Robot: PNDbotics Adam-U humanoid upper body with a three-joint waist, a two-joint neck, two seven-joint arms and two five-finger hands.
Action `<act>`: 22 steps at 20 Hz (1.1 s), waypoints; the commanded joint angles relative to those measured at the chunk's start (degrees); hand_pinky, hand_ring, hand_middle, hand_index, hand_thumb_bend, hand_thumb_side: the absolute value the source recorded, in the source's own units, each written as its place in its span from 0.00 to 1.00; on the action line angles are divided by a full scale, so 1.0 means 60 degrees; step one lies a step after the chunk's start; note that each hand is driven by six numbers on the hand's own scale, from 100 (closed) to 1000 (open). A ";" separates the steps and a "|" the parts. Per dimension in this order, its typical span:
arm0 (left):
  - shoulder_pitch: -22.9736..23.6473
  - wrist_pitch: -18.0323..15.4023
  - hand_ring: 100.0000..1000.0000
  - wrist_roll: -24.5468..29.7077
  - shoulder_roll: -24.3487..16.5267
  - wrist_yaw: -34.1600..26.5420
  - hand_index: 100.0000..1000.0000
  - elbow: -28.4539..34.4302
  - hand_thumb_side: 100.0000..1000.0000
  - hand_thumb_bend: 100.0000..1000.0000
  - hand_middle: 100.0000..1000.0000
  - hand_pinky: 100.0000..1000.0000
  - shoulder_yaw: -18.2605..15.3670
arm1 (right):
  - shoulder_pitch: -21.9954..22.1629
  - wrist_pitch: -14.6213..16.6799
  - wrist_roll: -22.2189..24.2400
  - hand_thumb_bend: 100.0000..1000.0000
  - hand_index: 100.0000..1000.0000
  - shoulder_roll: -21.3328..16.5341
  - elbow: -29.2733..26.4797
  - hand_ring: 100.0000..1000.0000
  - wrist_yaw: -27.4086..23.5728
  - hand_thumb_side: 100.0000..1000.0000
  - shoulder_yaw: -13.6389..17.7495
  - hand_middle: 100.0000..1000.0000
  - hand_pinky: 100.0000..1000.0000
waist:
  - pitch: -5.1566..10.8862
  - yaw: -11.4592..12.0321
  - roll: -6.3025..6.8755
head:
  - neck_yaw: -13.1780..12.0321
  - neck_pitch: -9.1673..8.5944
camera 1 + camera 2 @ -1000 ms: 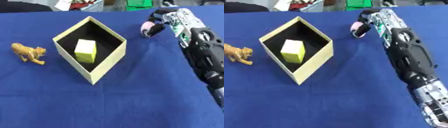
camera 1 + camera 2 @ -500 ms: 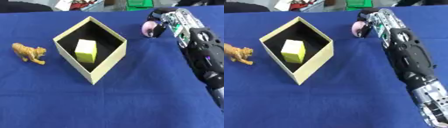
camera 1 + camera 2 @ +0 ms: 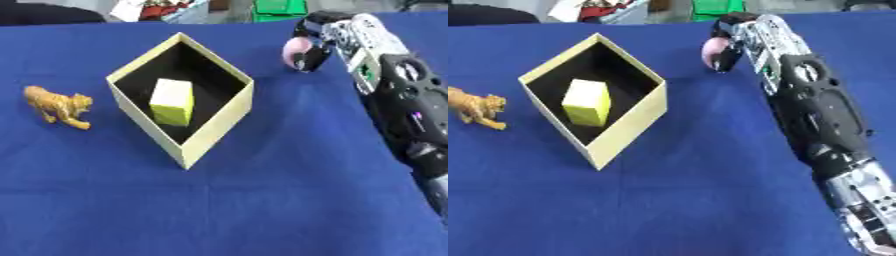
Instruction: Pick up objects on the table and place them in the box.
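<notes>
A cream cardboard box (image 3: 220, 131) with a black inside stands turned like a diamond on the blue table (image 3: 262, 200). A yellow block (image 3: 172, 101) lies in it. An orange toy tiger (image 3: 58, 105) stands on the cloth to the box's left. Far right of the box, my right hand (image 3: 317, 38) reaches in from the right with its fingers curled round a small pink rounded thing (image 3: 295, 52), close to the cloth. My left hand shows in neither view.
My right forearm (image 3: 815, 115) stretches along the right side of the table down to the lower corner. Beyond the table's far edge lie a green thing (image 3: 280, 7) and red-and-white clutter (image 3: 149, 9).
The right hand with the pink thing has risen slightly. The box, block and tiger have stayed put.
</notes>
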State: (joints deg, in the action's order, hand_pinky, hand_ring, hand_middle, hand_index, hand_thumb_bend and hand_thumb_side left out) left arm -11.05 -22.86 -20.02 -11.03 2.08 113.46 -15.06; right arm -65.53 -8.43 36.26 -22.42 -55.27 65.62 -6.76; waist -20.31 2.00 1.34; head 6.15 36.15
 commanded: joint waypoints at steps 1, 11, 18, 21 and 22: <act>-0.0065 -0.0002 0.68 0.0025 -0.0099 -0.0016 0.73 0.0188 0.87 0.14 0.63 0.70 -0.0021 | -0.0262 -0.0079 -0.0012 0.00 0.76 -0.0092 -0.0326 0.90 -0.0045 0.00 -0.0002 0.71 0.86 | 0.0226 0.0018 0.0008 | 0.0001 -0.0138; -0.0094 -0.0001 0.68 0.0021 -0.0118 -0.0021 0.73 0.0188 0.87 0.14 0.63 0.70 -0.0014 | -0.0554 -0.0090 -0.0032 0.00 0.77 -0.0004 -0.1217 0.90 -0.0133 0.00 -0.0116 0.71 0.86 | 0.0241 0.0042 -0.0012 | 0.0003 -0.0134; -0.0107 -0.0001 0.68 0.0017 -0.0131 -0.0036 0.73 0.0188 0.87 0.14 0.63 0.70 -0.0012 | -0.0814 -0.0048 0.0119 0.00 0.77 0.0230 -0.2036 0.91 -0.0636 0.00 -0.0371 0.71 0.86 | 0.0271 0.0066 -0.0025 | 0.0031 -0.0145; -0.0105 -0.0001 0.68 0.0017 -0.0129 -0.0042 0.73 0.0188 0.87 0.14 0.63 0.70 -0.0010 | -0.0918 -0.0013 0.0200 0.00 0.77 0.0382 -0.2296 0.91 -0.0805 0.00 -0.0501 0.71 0.86 | 0.0282 0.0075 -0.0030 | 0.0059 -0.0130; -0.0104 0.0003 0.68 0.0020 -0.0125 -0.0045 0.73 0.0188 0.87 0.14 0.63 0.70 -0.0006 | -0.0965 0.0020 0.0232 0.00 0.77 0.0463 -0.2380 0.91 -0.0874 0.00 -0.0569 0.70 0.86 | 0.0285 0.0079 -0.0032 | 0.0079 -0.0114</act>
State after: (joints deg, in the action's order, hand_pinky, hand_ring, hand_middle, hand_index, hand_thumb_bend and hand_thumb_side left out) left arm -11.20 -22.86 -20.02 -11.03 2.03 113.46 -15.06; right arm -69.66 -8.51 37.39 -19.48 -67.61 61.16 -10.01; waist -20.16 2.38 1.10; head 6.41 35.72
